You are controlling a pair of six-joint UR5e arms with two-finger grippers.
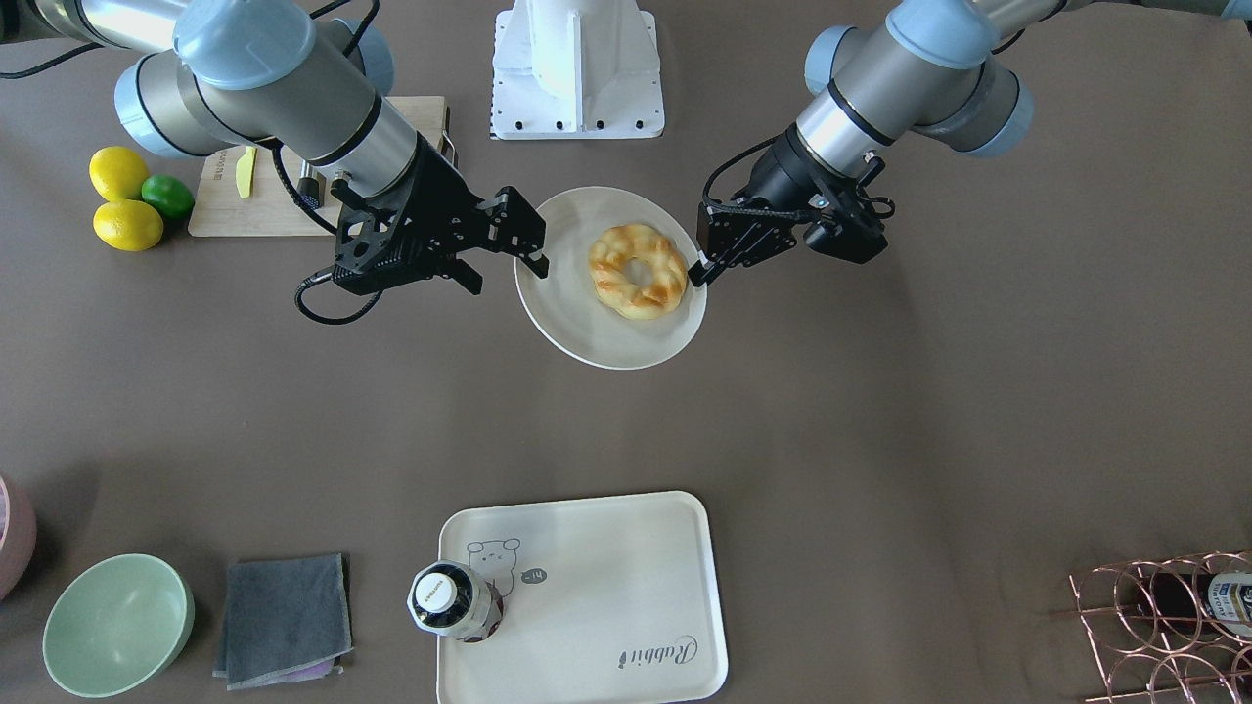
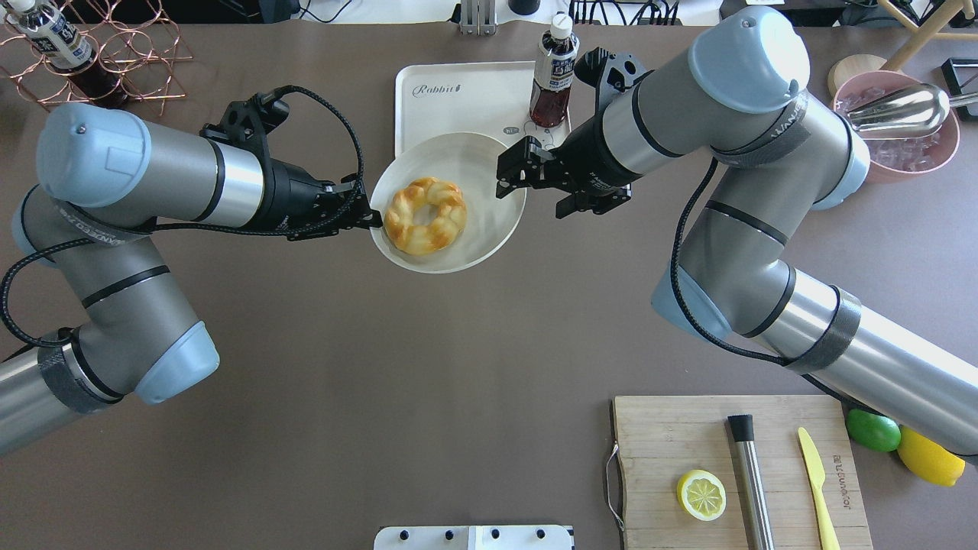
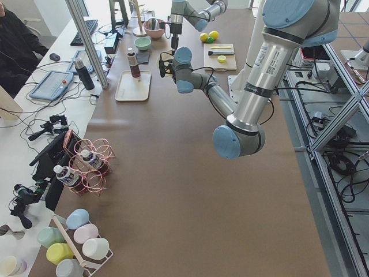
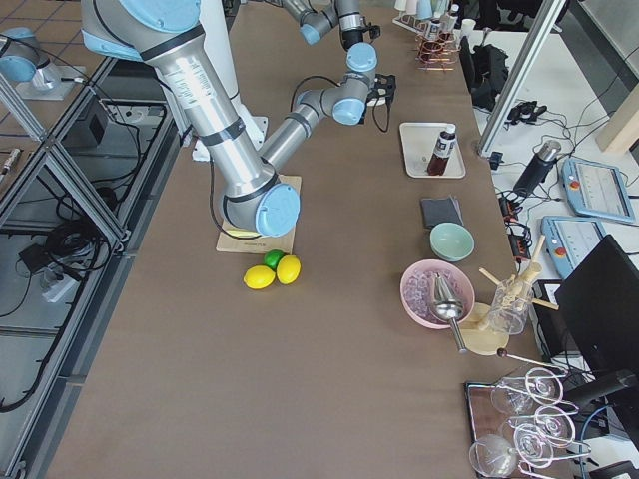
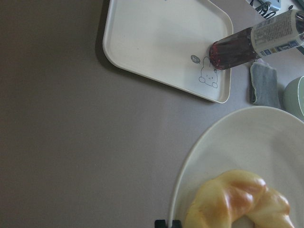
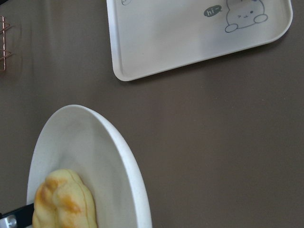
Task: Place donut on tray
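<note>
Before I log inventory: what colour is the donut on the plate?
The donut is pale yellow with golden-brown ridges; best seen in the exterior front-facing view.

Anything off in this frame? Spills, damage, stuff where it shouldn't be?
Nothing spilled or damaged. One oddity: a bottle stands at one end of the tray. The donut sits on a plate pinched at the rim by the left hand; right hand open beside it.

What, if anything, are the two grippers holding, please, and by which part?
The left gripper pinches the plate by its rim, the donut riding on it; the right gripper is open, holding nothing.
</note>
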